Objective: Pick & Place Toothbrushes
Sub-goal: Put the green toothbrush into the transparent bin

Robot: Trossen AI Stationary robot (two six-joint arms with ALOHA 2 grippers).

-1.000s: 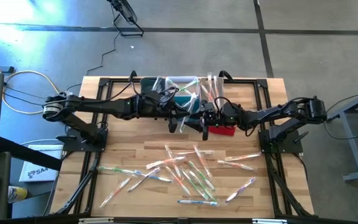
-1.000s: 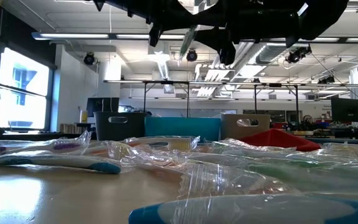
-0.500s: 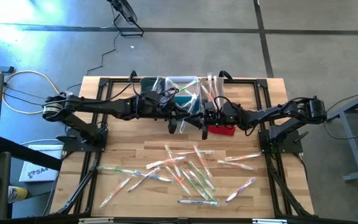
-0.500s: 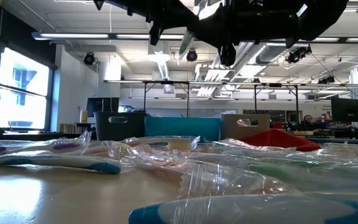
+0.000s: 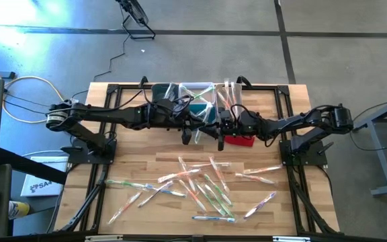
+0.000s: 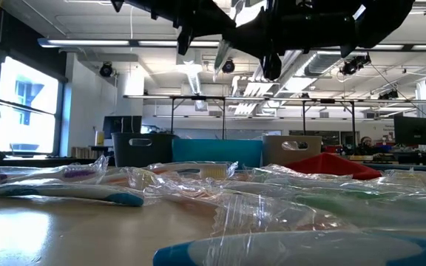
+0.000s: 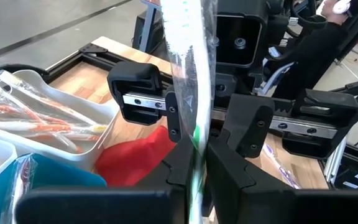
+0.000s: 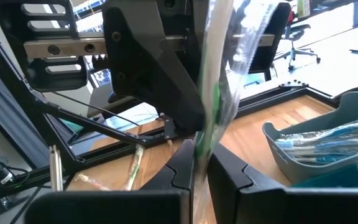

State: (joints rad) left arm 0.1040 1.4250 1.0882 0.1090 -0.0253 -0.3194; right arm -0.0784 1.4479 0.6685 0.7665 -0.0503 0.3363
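Both claws meet above the middle of the wooden-slat surface [image 5: 146, 168], each clamped on the same green-handled toothbrush in a clear plastic wrapper [image 7: 188, 93]. The left claw [image 7: 194, 171] pinches it between its dark fingers, and directly ahead of it the right claw [image 8: 197, 165] pinches the same wrapped brush, which rises steeply from both pairs of fingertips. Just beneath the right claw lies a crumpled red cloth [image 5: 239, 140]. Beside the left claw stand a white rectangular plastic bin [image 7: 107, 118] holding orange-handled wrapped brushes and a teal rectangular bin [image 7: 55, 177]; beside the right claw a grey rectangular bin [image 8: 278, 140] holds blue-handled ones. On the near side of both claws, well apart from them, a scatter of loose wrapped toothbrushes with green, orange, blue and white handles [image 5: 203, 185] lies across the boards. Black metal frame rails [image 5: 113, 94] edge the surface around the arms. Off the left claw's side, on the floor, a white sheet [image 5: 40, 185] bears dark lettering too small to read.
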